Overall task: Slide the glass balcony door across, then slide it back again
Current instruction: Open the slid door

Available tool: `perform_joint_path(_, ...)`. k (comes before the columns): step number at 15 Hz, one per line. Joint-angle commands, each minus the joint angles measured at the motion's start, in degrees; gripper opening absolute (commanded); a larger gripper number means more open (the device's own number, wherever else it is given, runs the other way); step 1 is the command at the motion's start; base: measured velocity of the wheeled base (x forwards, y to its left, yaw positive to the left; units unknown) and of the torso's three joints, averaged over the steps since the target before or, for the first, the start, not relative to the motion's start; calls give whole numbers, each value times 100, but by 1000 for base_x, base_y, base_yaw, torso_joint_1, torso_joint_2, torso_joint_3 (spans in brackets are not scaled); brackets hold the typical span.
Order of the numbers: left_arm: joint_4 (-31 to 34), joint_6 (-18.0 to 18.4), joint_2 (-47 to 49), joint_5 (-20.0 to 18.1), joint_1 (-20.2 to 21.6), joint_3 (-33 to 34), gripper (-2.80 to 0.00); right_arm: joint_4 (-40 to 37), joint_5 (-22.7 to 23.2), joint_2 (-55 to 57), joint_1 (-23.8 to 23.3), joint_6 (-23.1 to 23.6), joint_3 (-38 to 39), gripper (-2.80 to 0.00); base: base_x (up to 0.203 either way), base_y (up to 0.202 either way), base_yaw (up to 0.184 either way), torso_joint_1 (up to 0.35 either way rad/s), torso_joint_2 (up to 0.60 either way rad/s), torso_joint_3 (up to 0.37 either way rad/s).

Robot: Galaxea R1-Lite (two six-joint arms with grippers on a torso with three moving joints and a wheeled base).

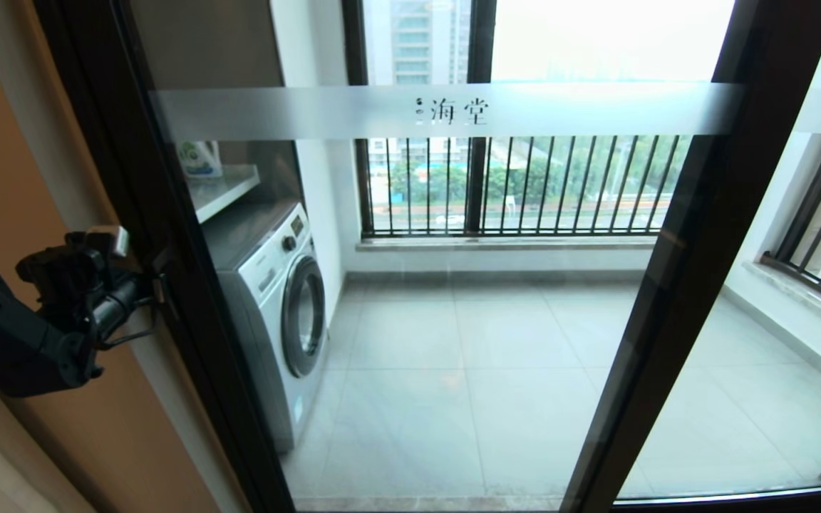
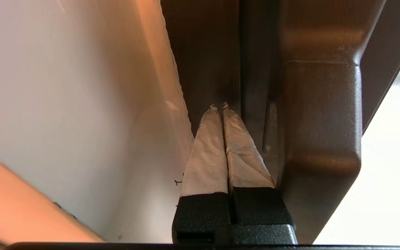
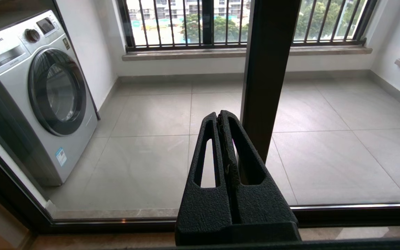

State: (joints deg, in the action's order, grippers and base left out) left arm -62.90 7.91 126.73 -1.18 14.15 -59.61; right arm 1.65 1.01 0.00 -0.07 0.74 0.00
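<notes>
- The glass balcony door fills the middle of the head view, its frosted band bearing the small characters; its left frame stile stands against the wall at the left, so the opening looks covered.
- The left pincer is at that left stile, level with the handle. In the left wrist view its taped fingers are pressed together, holding nothing, tips wedged just beside the handle between it and the wall.
- The right pincer hangs low before the glass, fingers pressed together and empty, idle.
- Through the glass: a washing machine at far left and the railed window beyond.
- Judgement: either nothing has begun or the door is already back; these frames alone cannot settle it. The wedged tips suggest a push rightward is due.
</notes>
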Motion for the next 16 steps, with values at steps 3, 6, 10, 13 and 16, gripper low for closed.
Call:
perform_joint_path(3, -64, -37, -116, -5, -170, 58, -280, 2, 4, -9, -1, 5, 70, -280, 0, 0, 0, 0, 0, 0)
perform_joint_path(6, -81, -70, -142, -7, -249, 136, -280, 2, 4, -3, -1, 5, 70, -280, 0, 0, 0, 0, 0, 0)
perform_joint_path(10, -274, -70, -167, -5, -396, 380, -280, 2, 4, -8, -1, 5, 70, -280, 0, 0, 0, 0, 0, 0)
perform_joint_path(13, -301, -70, -149, -5, -498, 398, -280, 2, 4, -9, -1, 5, 70, -280, 0, 0, 0, 0, 0, 0)
perform_joint_path(16, -301, -70, -122, -5, -581, 398, -280, 2, 4, -9, -1, 5, 70, -280, 0, 0, 0, 0, 0, 0)
